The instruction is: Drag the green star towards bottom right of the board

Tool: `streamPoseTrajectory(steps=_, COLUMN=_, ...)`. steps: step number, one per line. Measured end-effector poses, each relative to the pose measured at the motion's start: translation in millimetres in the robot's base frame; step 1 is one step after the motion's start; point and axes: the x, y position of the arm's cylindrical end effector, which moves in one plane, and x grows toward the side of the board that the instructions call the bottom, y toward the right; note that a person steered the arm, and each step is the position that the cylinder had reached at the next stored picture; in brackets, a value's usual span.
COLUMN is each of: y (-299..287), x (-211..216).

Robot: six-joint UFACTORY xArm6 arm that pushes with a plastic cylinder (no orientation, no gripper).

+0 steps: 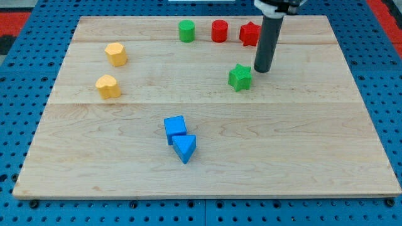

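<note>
Nearest lies green star, just down-left of my tip (pixel 262 70); blue triangle well down-left of it, apart; no pincer fitted, nothing clamped; probably light, rigid, sliding easily on desk (pixel 314 157), best pushed at upper-left points

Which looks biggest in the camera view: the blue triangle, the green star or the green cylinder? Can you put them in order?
1. Blue triangle, though it sits nearest the view's bottom, which may flatter it.
2. Green star.
3. Green cylinder, only slightly smaller looking than the star, so that ranking is unsure.
</note>
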Motion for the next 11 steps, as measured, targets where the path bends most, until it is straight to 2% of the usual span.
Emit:
streamPoseTrajectory(steps=1, y=-43.3, x=5.2)
streamPoseTrajectory(steps=2, y=-77.3, x=38.1)
streamPoseTrajectory(steps=3, y=-55.4, x=84.1)
streamPoseTrajectory(steps=5, y=33.3, x=153.7)
streamPoseTrajectory(steps=6, y=49.3, x=158.5)
streamPoseTrajectory(steps=7, y=-3.6, x=138.9)
streamPoseTrajectory(steps=8, y=-24.6, x=170.9)
streamPoseTrajectory(steps=11, y=82.1, x=180.4)
